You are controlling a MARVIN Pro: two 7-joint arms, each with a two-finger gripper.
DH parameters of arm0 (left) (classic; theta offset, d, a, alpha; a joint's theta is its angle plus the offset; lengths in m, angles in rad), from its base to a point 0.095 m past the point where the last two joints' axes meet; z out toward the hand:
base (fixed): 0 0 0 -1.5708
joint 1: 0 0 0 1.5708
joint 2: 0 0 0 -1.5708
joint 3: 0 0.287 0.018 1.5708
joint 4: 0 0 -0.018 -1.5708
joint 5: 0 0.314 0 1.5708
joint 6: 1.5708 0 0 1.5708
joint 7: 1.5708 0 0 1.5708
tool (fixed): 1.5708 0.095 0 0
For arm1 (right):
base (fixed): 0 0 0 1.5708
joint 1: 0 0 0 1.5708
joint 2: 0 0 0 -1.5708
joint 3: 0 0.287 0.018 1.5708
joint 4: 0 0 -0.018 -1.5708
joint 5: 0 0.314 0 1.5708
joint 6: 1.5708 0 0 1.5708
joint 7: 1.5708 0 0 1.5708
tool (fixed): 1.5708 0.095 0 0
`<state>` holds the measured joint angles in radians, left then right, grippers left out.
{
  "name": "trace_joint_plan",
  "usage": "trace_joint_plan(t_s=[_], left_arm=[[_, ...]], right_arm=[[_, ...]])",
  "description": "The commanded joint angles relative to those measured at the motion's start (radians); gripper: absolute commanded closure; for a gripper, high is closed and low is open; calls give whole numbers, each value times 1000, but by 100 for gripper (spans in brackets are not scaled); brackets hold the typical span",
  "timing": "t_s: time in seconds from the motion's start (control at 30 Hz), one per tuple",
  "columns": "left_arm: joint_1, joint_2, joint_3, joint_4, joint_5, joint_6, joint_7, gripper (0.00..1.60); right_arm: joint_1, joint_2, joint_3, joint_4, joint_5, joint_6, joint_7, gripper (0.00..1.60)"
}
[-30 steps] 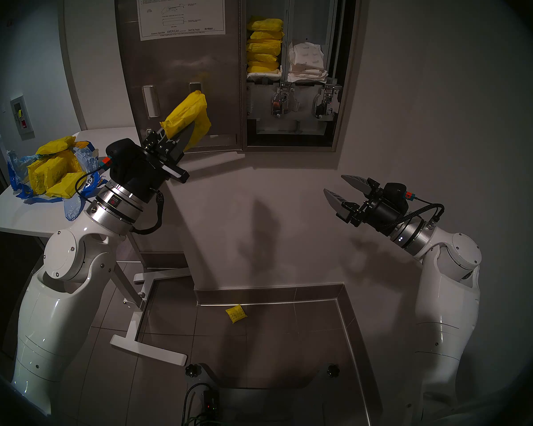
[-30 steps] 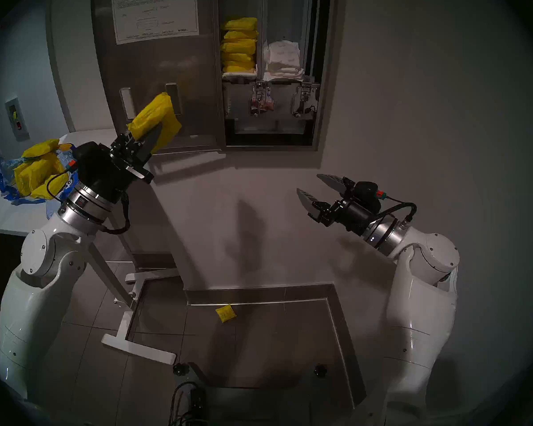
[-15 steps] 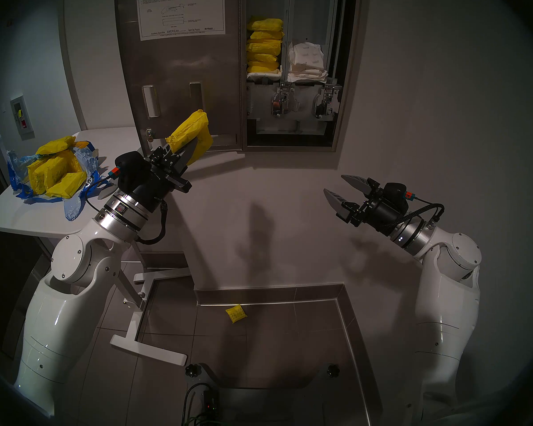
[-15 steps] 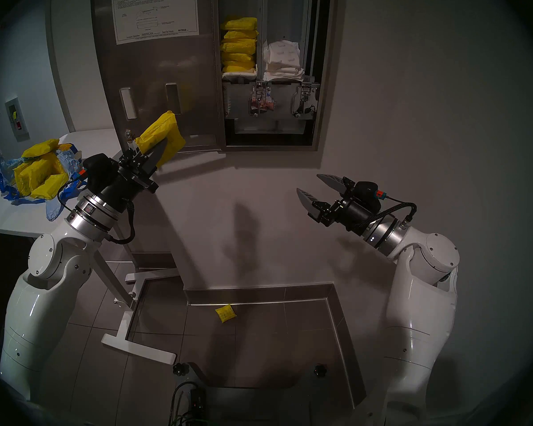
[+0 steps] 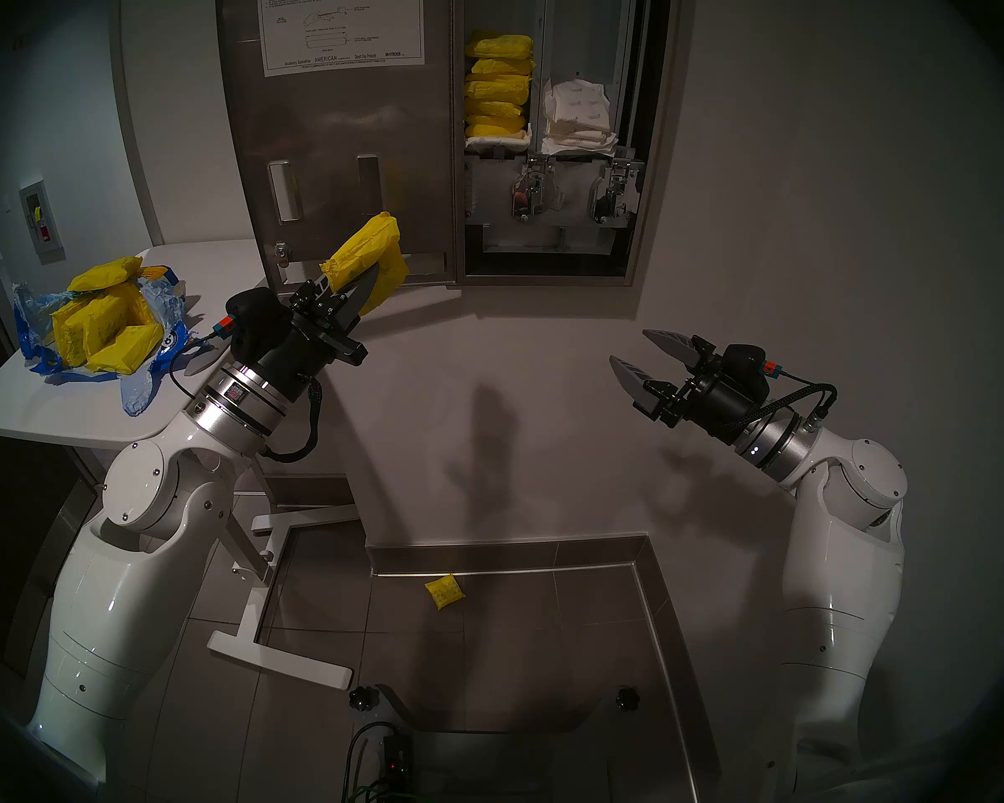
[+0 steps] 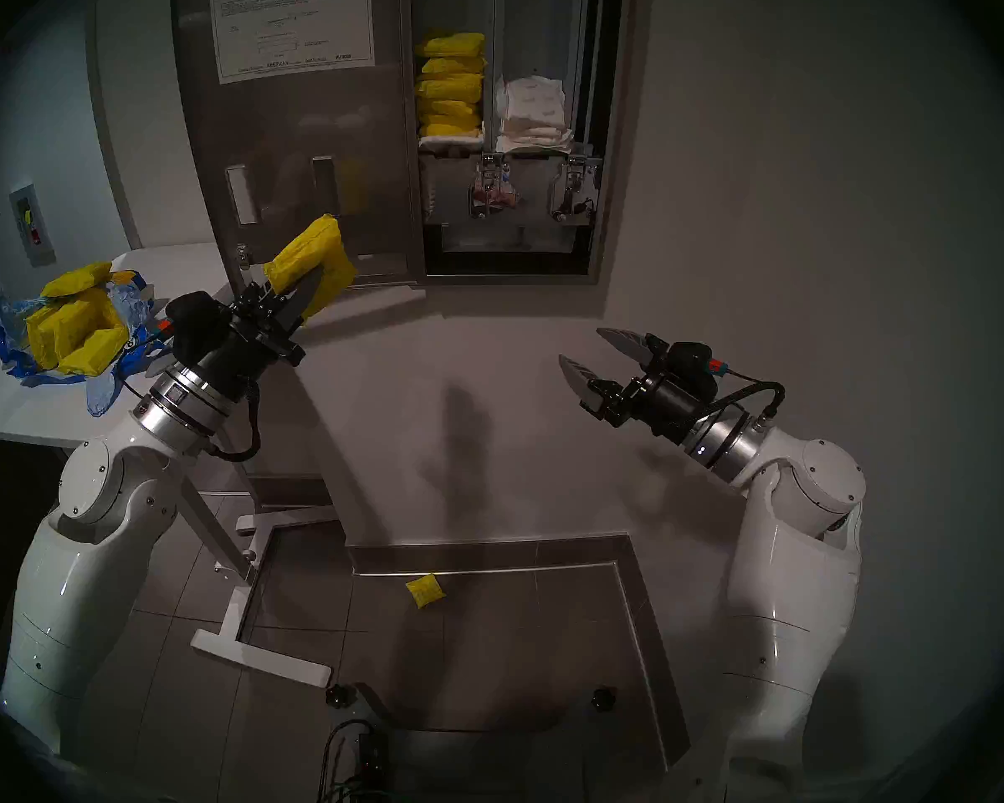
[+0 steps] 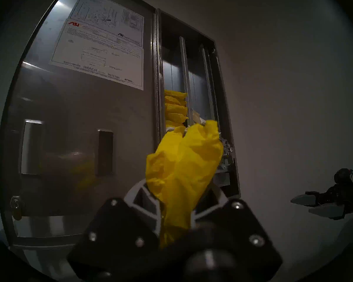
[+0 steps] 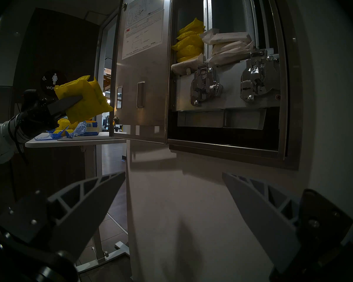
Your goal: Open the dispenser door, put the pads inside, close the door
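Left gripper (image 5: 366,283) lower now — clamping yellow pad (image 5: 372,257), right gripper (image 5: 641,353) spread, grey tiled floor (image 5: 517,657)

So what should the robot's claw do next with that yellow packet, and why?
Probably lift it up and to the right, toward the open cabinet. The left claw is shut on a yellow pad, low in front of the open dispenser door; the yellow stack sits higher, with space above it.
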<state>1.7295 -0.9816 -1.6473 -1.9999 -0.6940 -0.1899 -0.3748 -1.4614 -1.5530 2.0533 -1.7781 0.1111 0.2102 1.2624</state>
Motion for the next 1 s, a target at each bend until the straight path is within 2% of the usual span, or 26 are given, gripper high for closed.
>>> trace_joint_plan(t_s=[0.0,0.73,0.97], left_arm=[[-30,3,-9,-23,-1,0,6,160],[-30,7,-6,-24,-2,0,11,160],[-29,9,-6,-23,-2,0,12,160]], right_arm=[[24,1,-2,-26,9,0,1,0],[24,1,-2,-26,9,0,1,0],[117,7,-102,24,-40,-24,-26,0]])
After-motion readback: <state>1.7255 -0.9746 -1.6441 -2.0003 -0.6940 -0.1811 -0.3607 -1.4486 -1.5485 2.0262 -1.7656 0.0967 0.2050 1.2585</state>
